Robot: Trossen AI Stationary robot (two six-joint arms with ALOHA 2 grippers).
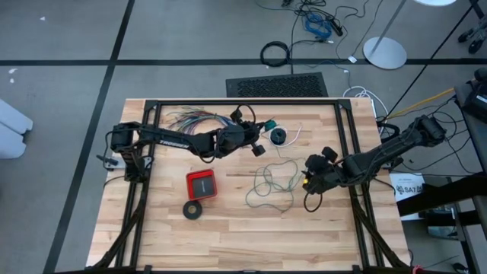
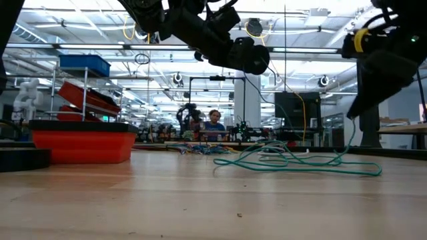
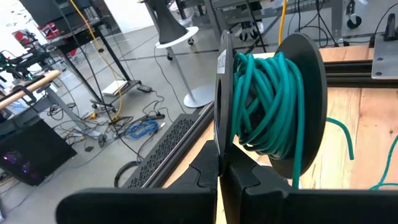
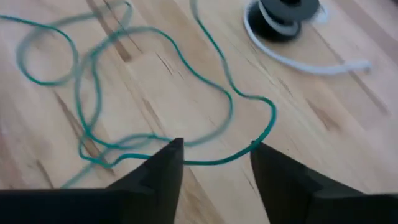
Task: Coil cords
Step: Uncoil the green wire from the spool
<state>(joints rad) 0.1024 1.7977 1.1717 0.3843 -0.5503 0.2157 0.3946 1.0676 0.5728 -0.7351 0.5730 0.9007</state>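
Your right claw (image 4: 214,155) hangs half open right over the loose teal-green wire (image 1: 275,185) sprawled mid-tabletop (image 1: 228,236), nearer than your left claw (image 3: 225,171), clamped shut on the black plastic spool (image 3: 273,106).

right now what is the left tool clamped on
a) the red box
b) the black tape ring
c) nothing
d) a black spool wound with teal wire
d: in the left wrist view the left tool is shut on the rim of a black spool wound with teal wire, held up off the table, while the rest of the wire lies loose on the wood near the open right tool.
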